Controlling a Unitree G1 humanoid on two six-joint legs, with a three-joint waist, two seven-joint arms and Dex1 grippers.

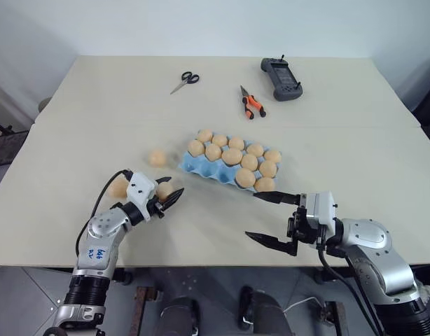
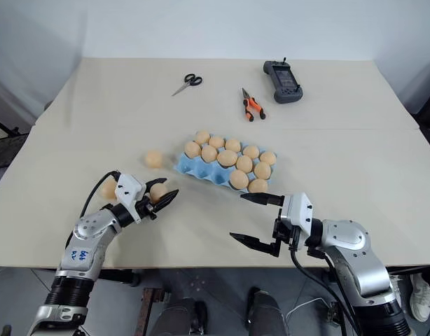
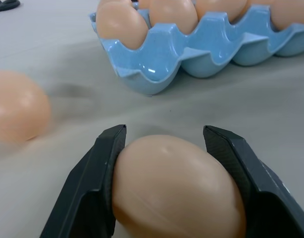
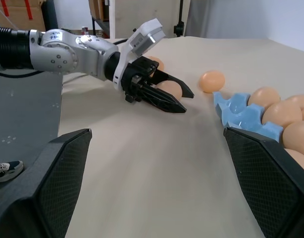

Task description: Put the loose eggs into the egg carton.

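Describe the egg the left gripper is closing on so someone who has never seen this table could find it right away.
Start at the light blue egg carton in the middle of the table, then look toward the robot's left and nearer to it. Three loose eggs lie there; the egg meant is the one nearest the carton's near corner. It alone sits between the black fingers of the left gripper.

A broad bare strip of the beige tabletop is left open across the lower centre of the frame. Passage above it is blocked by the light blue moulded egg carton, while two loose tan eggs lie at centre left.
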